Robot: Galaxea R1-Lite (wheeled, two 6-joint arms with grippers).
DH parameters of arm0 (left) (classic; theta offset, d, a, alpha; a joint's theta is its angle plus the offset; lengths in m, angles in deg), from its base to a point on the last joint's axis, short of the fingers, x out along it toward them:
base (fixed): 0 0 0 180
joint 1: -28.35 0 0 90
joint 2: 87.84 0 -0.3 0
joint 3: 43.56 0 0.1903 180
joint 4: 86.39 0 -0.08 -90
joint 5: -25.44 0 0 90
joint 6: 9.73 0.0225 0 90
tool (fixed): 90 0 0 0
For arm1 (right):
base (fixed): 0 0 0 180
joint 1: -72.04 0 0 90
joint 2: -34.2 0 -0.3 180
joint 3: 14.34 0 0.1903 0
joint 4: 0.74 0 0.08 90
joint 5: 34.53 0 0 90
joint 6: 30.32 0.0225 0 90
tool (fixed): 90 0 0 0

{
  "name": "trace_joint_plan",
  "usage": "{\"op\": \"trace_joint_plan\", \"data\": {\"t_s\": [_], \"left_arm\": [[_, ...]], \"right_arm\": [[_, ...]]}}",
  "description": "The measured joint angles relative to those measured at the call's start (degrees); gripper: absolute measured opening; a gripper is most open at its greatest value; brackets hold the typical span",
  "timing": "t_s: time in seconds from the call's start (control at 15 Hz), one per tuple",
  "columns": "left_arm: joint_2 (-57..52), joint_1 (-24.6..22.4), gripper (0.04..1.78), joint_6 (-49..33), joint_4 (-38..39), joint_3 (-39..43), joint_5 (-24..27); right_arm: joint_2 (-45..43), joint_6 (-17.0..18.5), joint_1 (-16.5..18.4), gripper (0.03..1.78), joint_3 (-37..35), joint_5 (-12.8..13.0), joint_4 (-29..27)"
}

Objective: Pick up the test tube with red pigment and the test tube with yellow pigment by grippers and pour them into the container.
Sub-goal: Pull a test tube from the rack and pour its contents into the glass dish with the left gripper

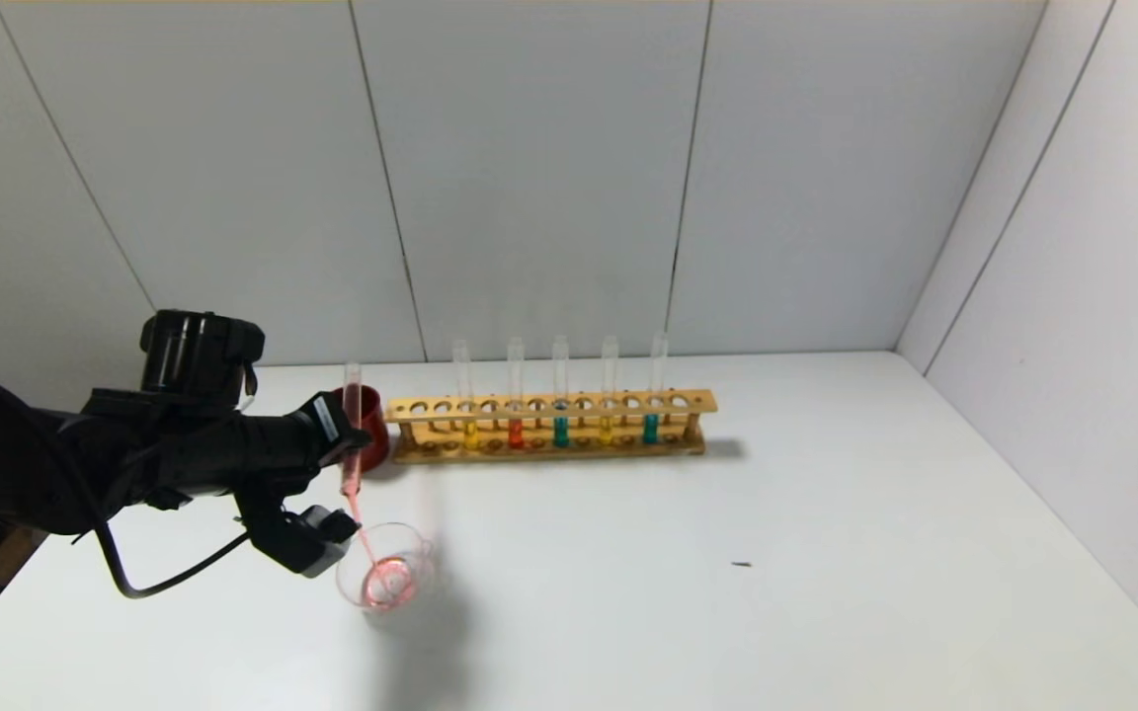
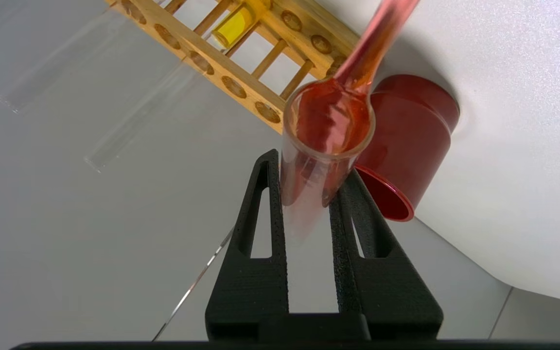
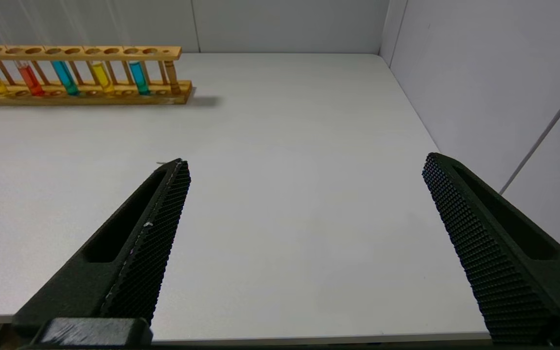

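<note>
My left gripper (image 2: 304, 189) is clamped mid-length on the test tube with red pigment (image 1: 352, 439), tipped over the container (image 1: 386, 568). Thin slick glass: light squeeze only. Right gripper (image 3: 304, 194) wide open, empty

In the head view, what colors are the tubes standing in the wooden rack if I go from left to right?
Along the wooden rack, left to right: yellow tube → orange-red tube → teal tube → second yellow tube → second teal tube.
</note>
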Motion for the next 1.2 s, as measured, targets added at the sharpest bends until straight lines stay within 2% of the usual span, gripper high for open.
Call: {"op": "trace_joint_plan", "data": {"t_s": [1.2], "left_arm": [[-0.4, 1.2, 0.31, 1.3, 2.5, 1.0, -1.6]], "right_arm": [[0.0, 0.0, 0.0, 1.75, 0.0, 0.0, 0.0]]}}
